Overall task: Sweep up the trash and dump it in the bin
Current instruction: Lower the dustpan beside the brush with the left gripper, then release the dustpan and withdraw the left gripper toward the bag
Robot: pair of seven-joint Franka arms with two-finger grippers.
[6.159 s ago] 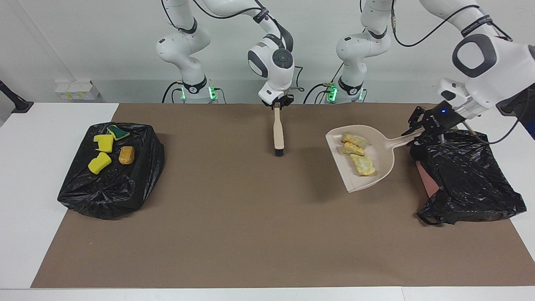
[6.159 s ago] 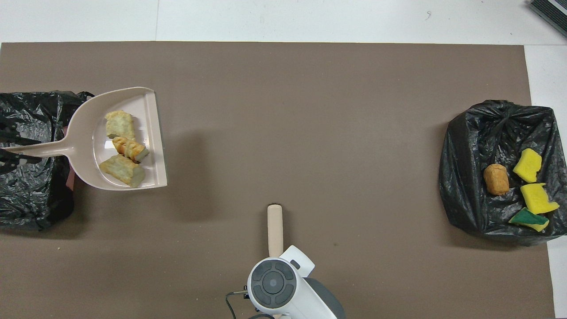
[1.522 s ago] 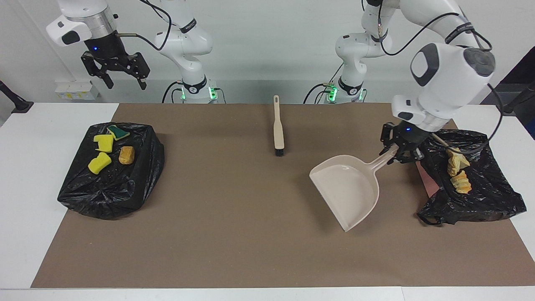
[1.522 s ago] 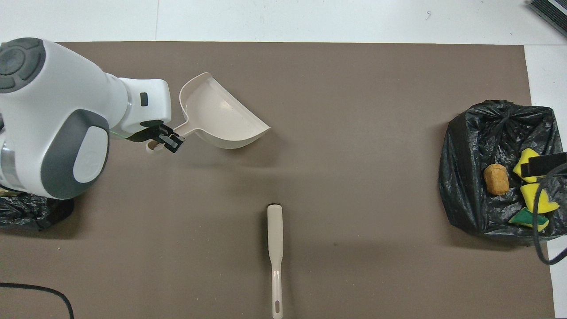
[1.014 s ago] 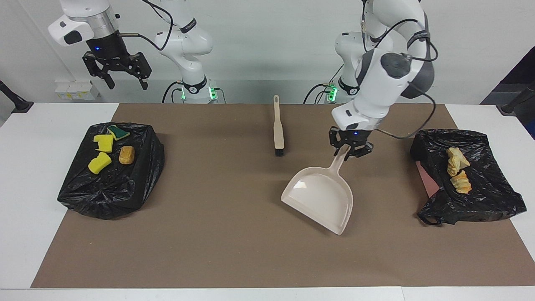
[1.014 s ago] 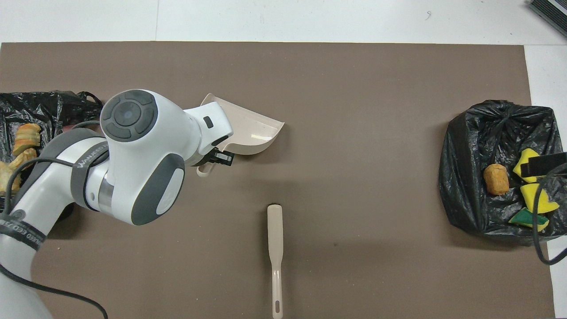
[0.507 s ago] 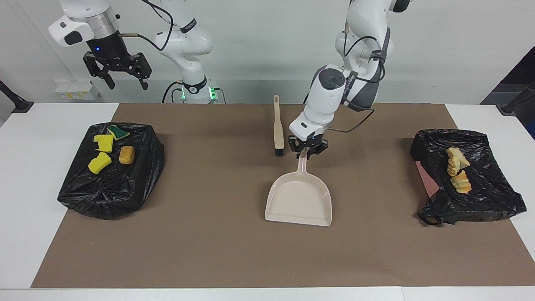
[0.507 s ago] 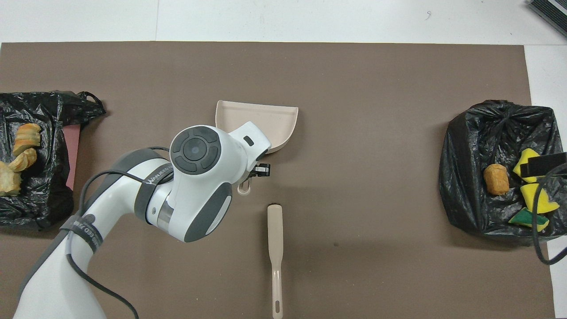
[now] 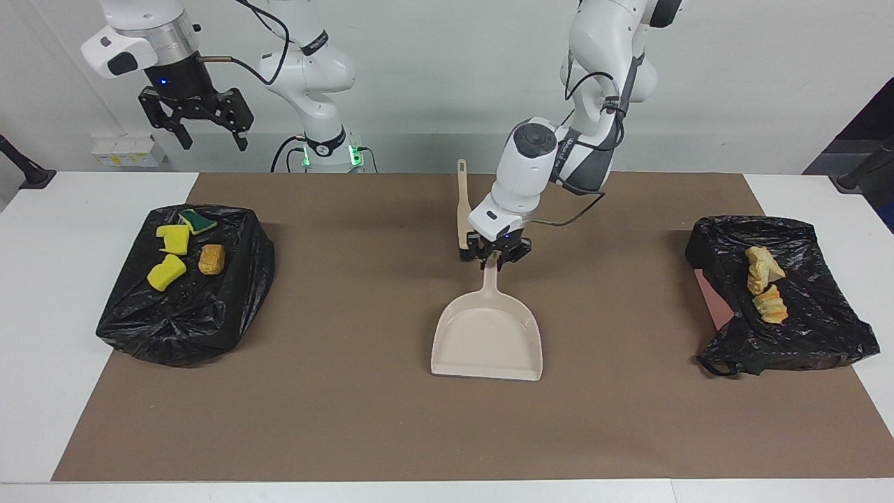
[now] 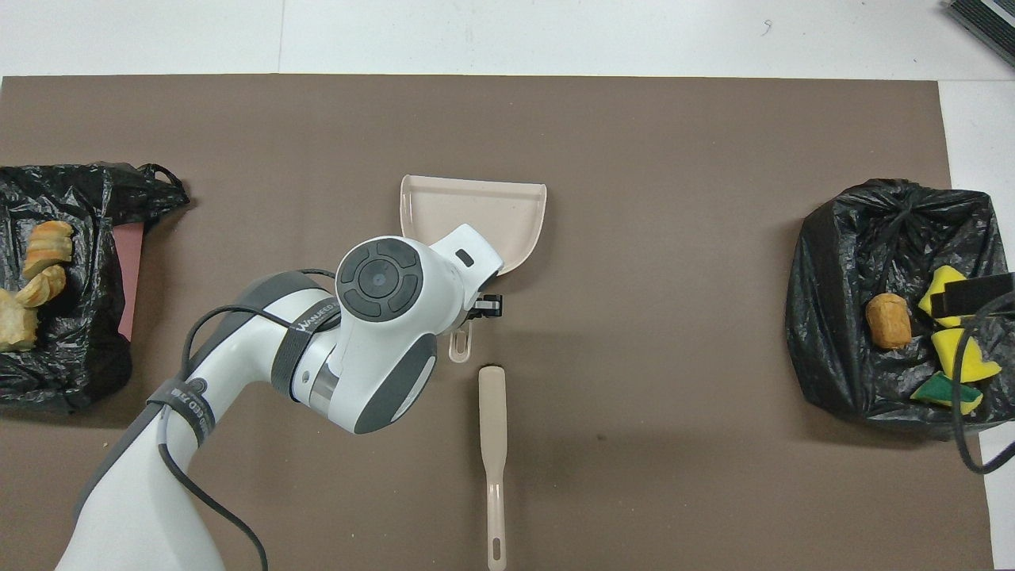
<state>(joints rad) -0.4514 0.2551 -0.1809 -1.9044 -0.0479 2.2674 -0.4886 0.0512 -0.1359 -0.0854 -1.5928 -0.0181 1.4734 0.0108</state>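
Beige dustpan (image 9: 487, 335) handle being released by left gripper (image 9: 496, 256), right gripper (image 9: 195, 120) raised

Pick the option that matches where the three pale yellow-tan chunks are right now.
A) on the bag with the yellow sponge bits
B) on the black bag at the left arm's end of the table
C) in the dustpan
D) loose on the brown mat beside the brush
B: the pale yellow-tan chunks lie on the black bag at the left arm's end, while the dustpan being released by the left claw is empty.
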